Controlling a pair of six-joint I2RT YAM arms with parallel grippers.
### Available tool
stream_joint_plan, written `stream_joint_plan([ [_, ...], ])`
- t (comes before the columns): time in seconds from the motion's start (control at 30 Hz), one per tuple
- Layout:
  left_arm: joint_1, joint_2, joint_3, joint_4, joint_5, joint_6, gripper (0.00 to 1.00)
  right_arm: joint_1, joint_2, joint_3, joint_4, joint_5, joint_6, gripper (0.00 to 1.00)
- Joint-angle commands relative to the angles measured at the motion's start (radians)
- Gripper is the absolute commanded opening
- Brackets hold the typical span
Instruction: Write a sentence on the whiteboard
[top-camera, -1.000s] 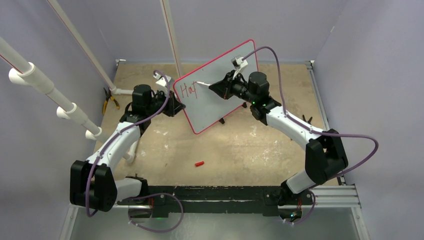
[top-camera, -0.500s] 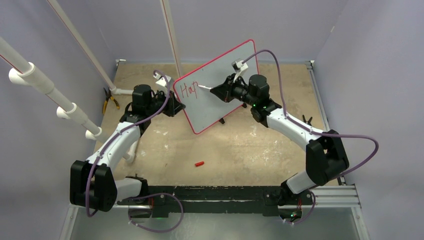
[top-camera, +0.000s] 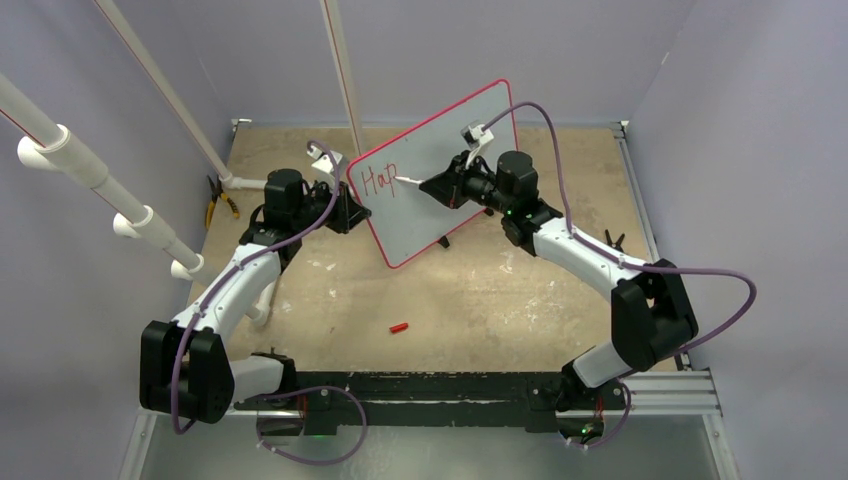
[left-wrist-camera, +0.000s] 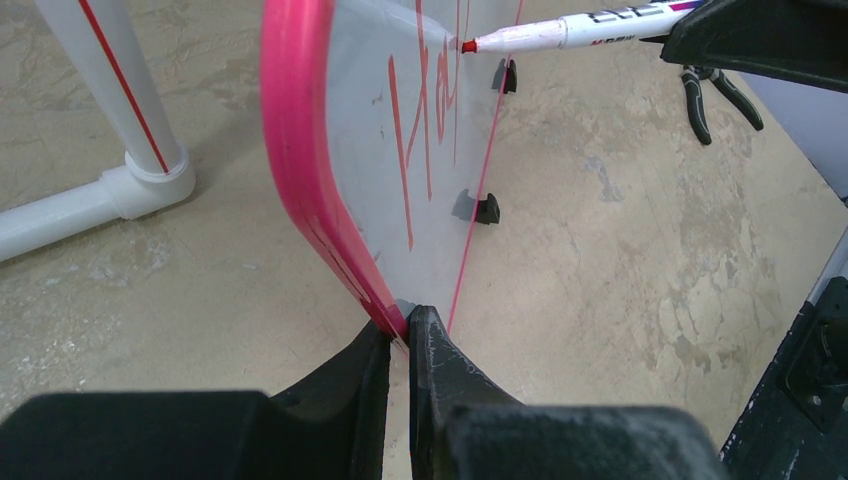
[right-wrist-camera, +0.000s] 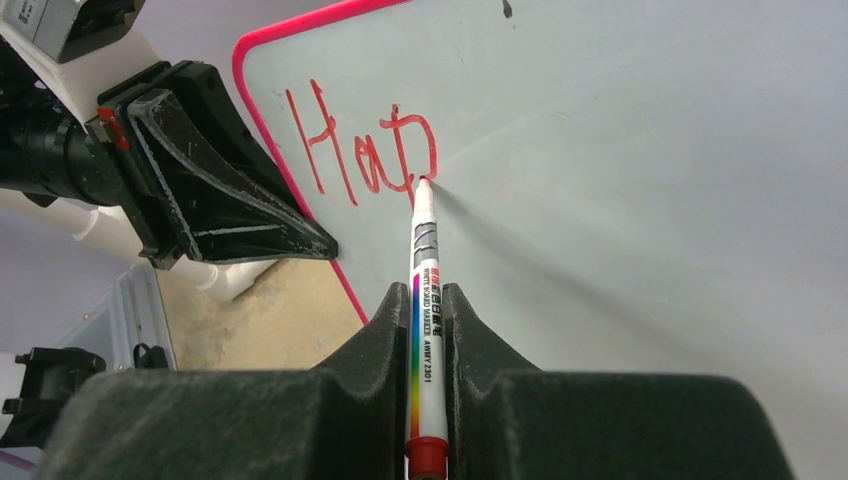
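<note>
Clamps a whiteboard marker (right-wrist-camera: 424, 250) between the fingers of the right gripper (right-wrist-camera: 428, 300), squeezed tight on the rainbow-striped barrel, red butt end toward the wrist. Presses the red tip against the whiteboard (right-wrist-camera: 650, 180), right at the lower end of the bowl of the "p" in the sentence (right-wrist-camera: 360, 150) (reads only "Hap", in slanted red strokes, near the board's upper left corner as seen from the right wrist). Pinches the board's red rim with the left gripper (left-wrist-camera: 400, 325), fingers drawn nearly together on the thin edge, at the side nearest the lettering. Holds the board raised on edge above the table (top-camera: 450, 300), face turned toward the right arm. Farther out: a white PVC pipe (left-wrist-camera: 110, 120) in a floor fitting near the rim, dark-handled pliers (left-wrist-camera: 715, 95) on the table past the marker, and a small red marker cap (top-camera: 399, 327) lying well apart from the board, toward the arm bases.
</note>
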Motion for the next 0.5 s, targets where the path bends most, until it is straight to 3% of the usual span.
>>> stream_joint_plan([
  [0.0,0.000,-0.003,0.022,0.041,-0.001,0.019,0.00,0.008,0.008,0.019,0.025,-0.026,-0.022,0.00],
  [0.47,0.000,-0.010,0.020,0.040,-0.003,0.018,0.00,0.012,-0.074,0.016,-0.002,-0.014,-0.019,0.00],
])
